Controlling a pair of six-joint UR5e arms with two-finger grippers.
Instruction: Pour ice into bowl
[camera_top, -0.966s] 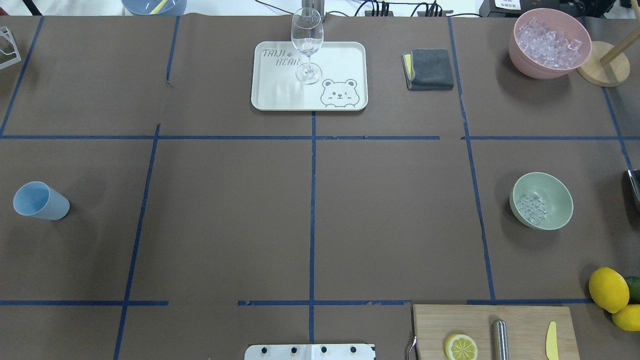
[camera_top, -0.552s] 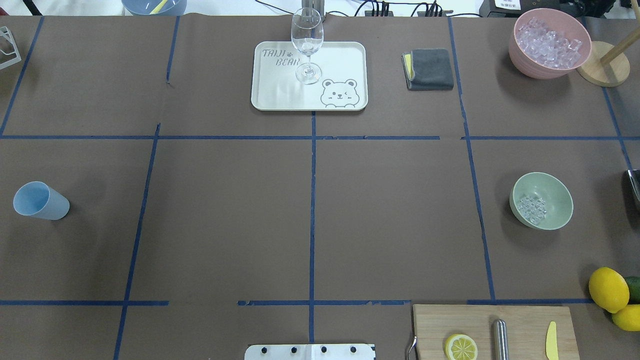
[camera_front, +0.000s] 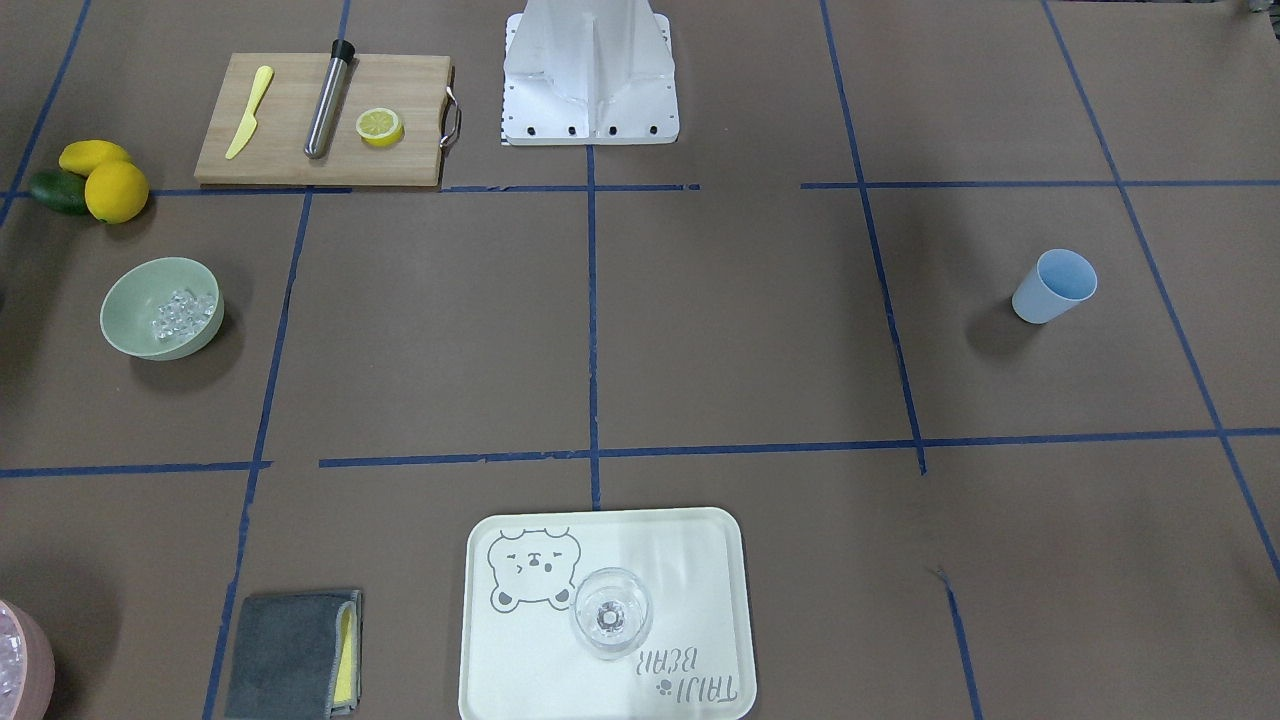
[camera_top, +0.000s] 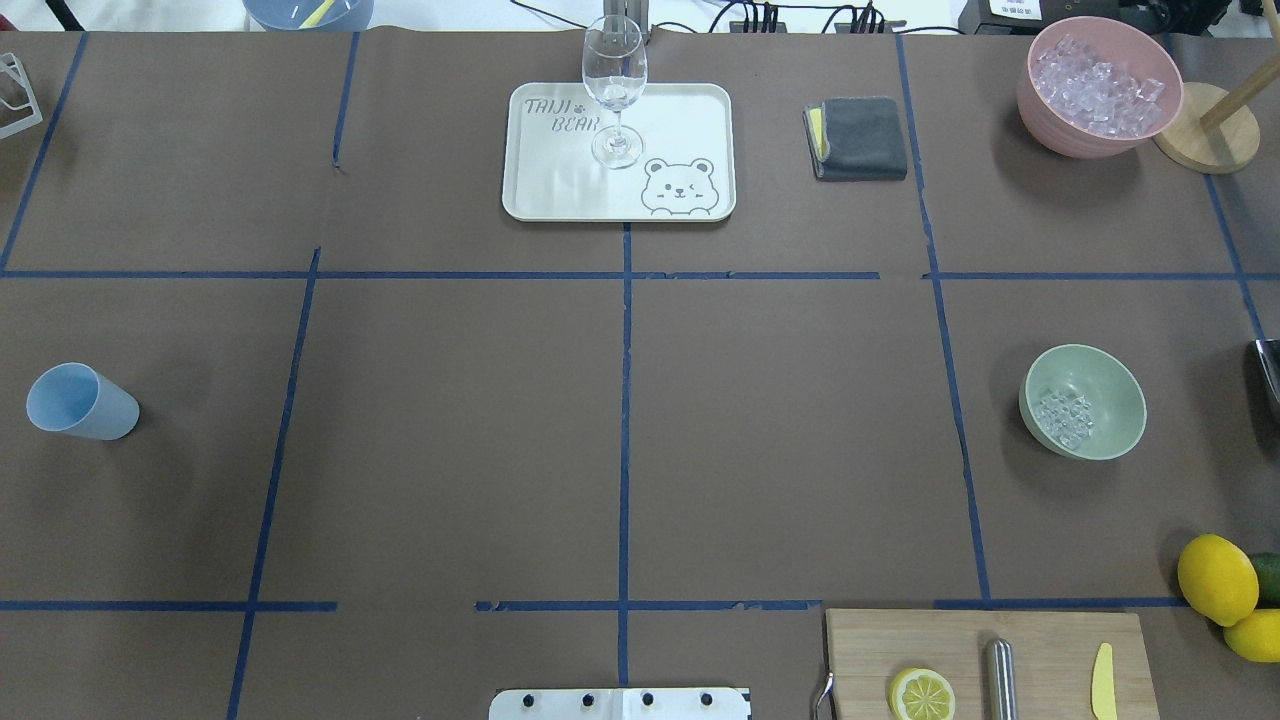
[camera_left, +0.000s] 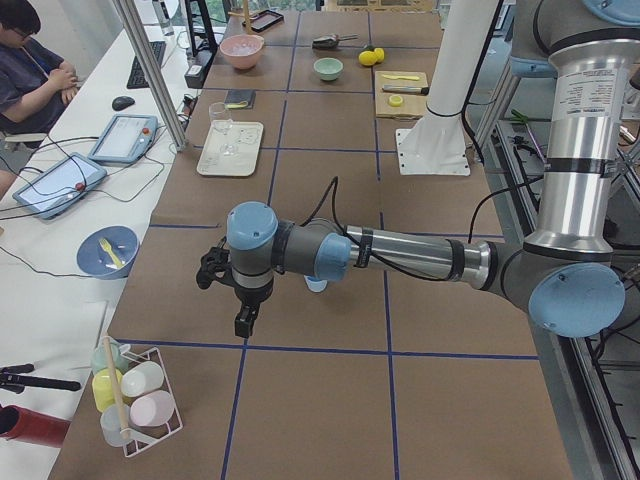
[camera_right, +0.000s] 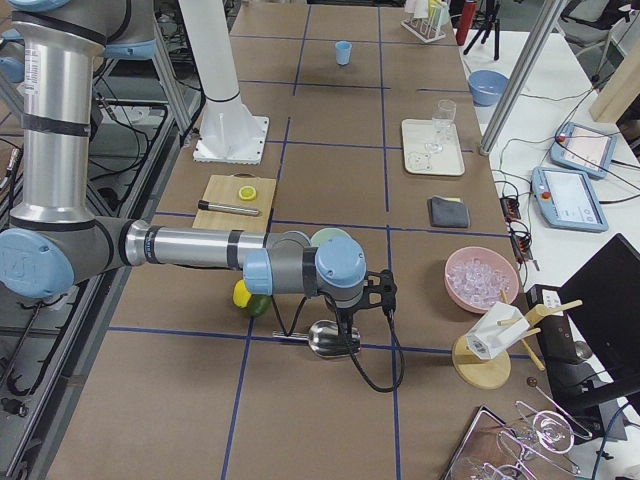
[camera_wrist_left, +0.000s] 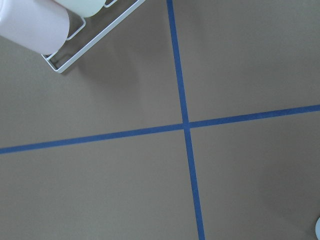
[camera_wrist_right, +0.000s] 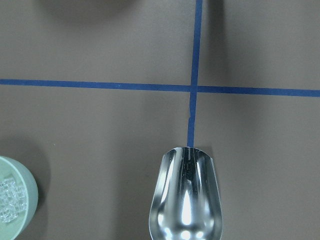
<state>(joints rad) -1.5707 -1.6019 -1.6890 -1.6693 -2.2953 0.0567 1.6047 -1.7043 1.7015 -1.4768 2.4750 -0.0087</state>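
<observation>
No change against the earlier overhead shots: same layout, no arm in frame, bowl and contents unmoved.

table: brown paper, blue tape grid.
right arm: near, large one in the right-side view, reaching low toward frame centre.
left arm: stretched across mid-frame of the left-side view.
pink container: upper right of overhead, heaped with cubes.
bowl: mid-right of overhead, upright.
wire cup rack: lower left of the left-side view.
scoop: bottom centre of the right wrist view, looks empty.
right gripper: low, right over the scoop; open, not clamped on it.
left gripper: pointing down near the rack, well apart from the bowl; grip state can't tell.
ice: small cluster already on the bowl floor, left of its centre.

Key relation, right wrist view: bowl only a sliver at lower left; scoop long axis runs up-down the frame, mouth toward the top. So off to the side of that axis, not ahead of it. Right arm clearly nearer. Probably needs a refill at the pink container, then a sideways swing over the bowl before any further pour.
</observation>
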